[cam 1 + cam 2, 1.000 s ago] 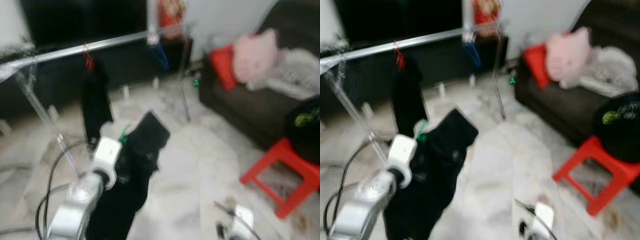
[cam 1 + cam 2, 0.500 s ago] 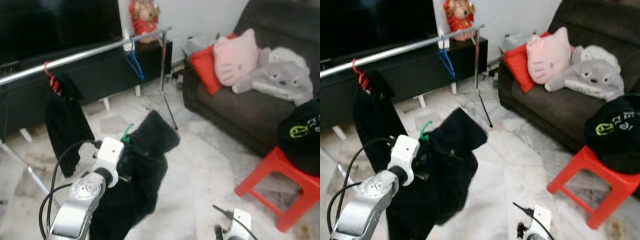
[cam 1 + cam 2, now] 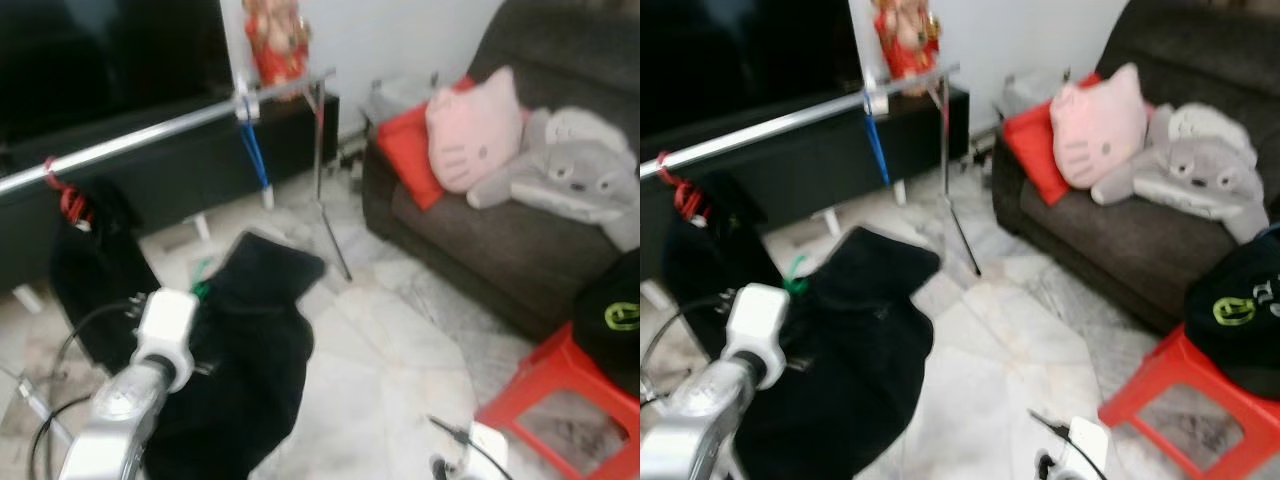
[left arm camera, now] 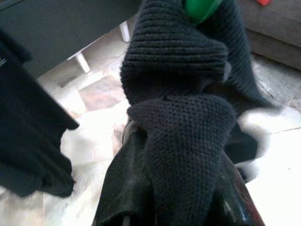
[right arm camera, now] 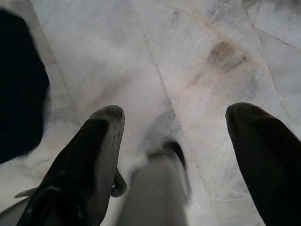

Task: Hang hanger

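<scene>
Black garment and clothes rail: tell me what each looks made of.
The black garment looks like knitted yarn, matte: ribbed and looped stitches show in the left wrist view. The clothes rail appears to be polished metal, silver and shiny.

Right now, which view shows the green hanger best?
The left wrist view: the hanger is big and sharp above the black knit in the left claw. The eye views show a small green hook. The right wrist view faces the floor.

A long silver metal clothes rail (image 3: 150, 138) runs across the left, with a black knit garment on a green hanger (image 3: 245, 340) before it. A dark grey fabric sofa (image 3: 500, 240) stands right, a red plastic stool (image 3: 560, 400) in front of it.
</scene>
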Controlling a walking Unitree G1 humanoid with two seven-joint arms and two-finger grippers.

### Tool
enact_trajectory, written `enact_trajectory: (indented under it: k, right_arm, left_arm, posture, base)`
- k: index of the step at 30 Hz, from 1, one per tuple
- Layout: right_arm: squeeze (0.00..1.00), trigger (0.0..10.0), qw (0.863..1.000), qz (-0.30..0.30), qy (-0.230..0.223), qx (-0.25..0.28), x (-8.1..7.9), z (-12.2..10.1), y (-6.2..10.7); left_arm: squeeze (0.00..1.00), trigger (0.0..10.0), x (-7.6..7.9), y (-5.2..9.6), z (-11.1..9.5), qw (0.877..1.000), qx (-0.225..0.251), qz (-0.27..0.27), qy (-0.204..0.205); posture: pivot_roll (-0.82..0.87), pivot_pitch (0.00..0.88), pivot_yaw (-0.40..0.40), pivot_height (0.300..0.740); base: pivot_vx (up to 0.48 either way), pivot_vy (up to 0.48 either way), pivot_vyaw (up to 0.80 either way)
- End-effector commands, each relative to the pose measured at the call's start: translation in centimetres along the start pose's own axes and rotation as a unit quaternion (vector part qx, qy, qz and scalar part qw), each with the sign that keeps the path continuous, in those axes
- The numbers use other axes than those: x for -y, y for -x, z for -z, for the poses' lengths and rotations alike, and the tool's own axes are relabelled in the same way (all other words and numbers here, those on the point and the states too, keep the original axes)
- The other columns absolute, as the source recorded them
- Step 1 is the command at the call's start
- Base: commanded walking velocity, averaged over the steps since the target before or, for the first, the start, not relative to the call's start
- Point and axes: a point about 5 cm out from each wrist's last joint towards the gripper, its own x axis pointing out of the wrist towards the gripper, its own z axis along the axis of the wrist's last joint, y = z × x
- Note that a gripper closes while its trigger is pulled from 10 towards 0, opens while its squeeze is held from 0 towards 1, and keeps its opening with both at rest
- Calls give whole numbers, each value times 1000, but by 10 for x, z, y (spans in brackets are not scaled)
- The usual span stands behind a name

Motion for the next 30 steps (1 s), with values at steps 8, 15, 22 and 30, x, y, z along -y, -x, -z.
enact_trajectory:
  k: [8, 15, 22, 30]
  right_arm:
    - [0, 10000, 1000, 1, 7, -7, 6, 1, 0]
    - [0, 10000, 1000, -5, 24, -10, 4, 1, 0]
    - [0, 10000, 999, -3, 35, -11, 5, -2, 0]
    - [0, 10000, 999, -4, 48, -15, 4, -3, 0]
  left_arm:
    - [0, 10000, 0, -1, -8, 1000, 29, -2, 0]
    - [0, 10000, -2, -1, -10, 1000, 29, -9, -8]
    - [0, 10000, -2, -1, -12, 999, 31, -11, -10]
    - [0, 10000, -1, -2, -13, 999, 31, -8, -13]
  posture:
    - [-33, 0, 30, 740]
    - [-25, 0, 24, 740]
    - [-23, 0, 24, 740]
    - [-25, 0, 23, 740]
  base:
    - [468, 0, 0]
    - [422, 0, 0]
    - [380, 0, 358]
    - [329, 0, 800]
